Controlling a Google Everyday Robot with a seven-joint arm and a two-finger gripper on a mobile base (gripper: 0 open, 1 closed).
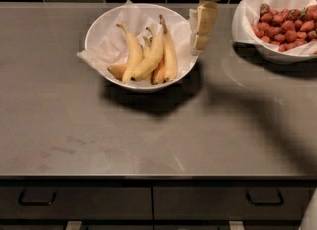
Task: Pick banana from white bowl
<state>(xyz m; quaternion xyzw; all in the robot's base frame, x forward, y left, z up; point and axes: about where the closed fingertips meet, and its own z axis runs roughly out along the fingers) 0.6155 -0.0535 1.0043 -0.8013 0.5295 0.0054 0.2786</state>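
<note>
The hand (203,28) hangs at the bowl (141,86) rim, gripper open; lowering here may strike the rim and miss the banana (170,53).

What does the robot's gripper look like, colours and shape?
The gripper hangs at the top of the view, by the right rim of the white bowl. Its upper housing is rounded and glossy white, with a patch of small dark holes. Below that hangs a pale cream, blocky, segmented part. No cables or markings show.
</note>
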